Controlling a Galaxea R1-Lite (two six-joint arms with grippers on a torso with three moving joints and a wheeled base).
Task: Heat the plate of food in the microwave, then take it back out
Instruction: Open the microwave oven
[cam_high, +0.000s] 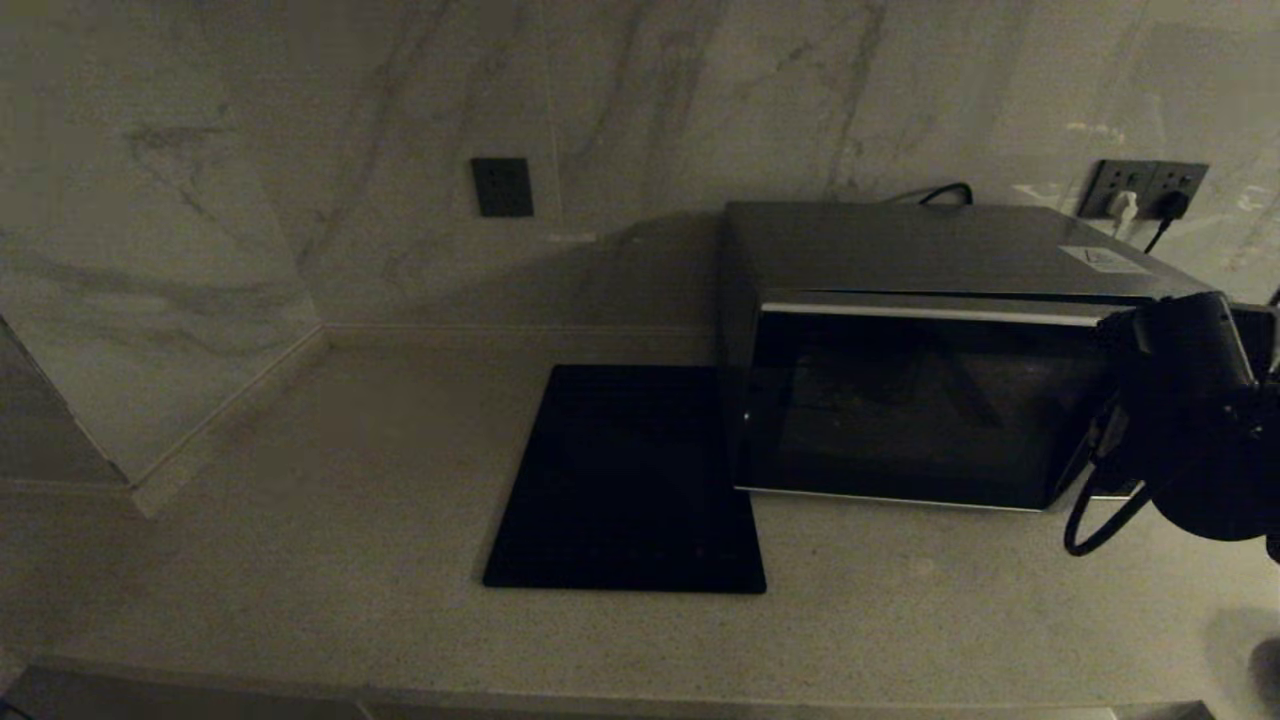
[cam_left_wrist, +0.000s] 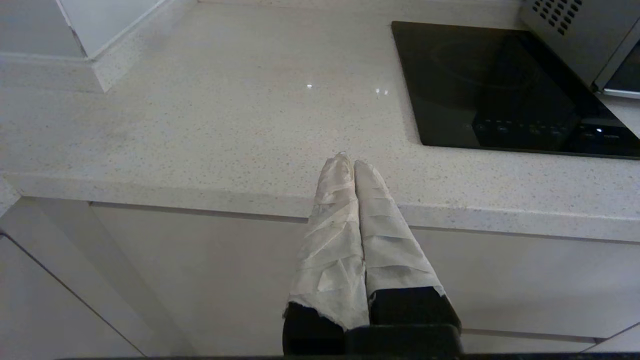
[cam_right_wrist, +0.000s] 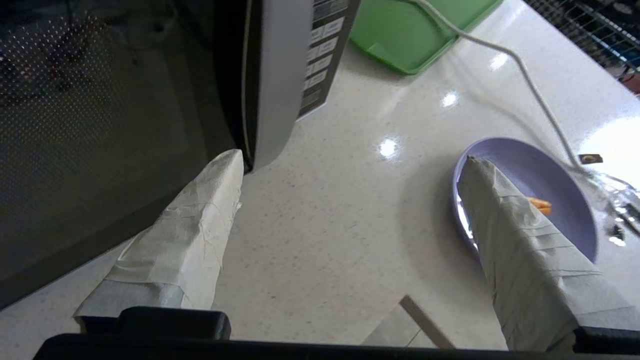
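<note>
The microwave (cam_high: 920, 380) stands at the right of the counter with its dark glass door (cam_right_wrist: 100, 125) closed. My right gripper (cam_right_wrist: 352, 157) is open in front of the door's right end. One taped finger (cam_right_wrist: 200, 215) lies close to the silver trim (cam_right_wrist: 272, 85); I cannot tell whether it touches. The other finger (cam_right_wrist: 520, 240) hangs in front of the plate of food (cam_right_wrist: 545, 175). This lilac plate sits on the counter right of the microwave and holds orange sticks (cam_right_wrist: 540, 204). It is mostly out of the head view. My left gripper (cam_left_wrist: 348, 161) is shut and empty at the counter's front edge.
A flat black square cooktop (cam_high: 630, 480) lies left of the microwave. A green tray (cam_right_wrist: 415, 30) sits beyond the button panel (cam_right_wrist: 320, 55). A white cable (cam_right_wrist: 525, 80) runs over the counter past the plate. The right arm (cam_high: 1190, 420) covers the microwave's front right corner.
</note>
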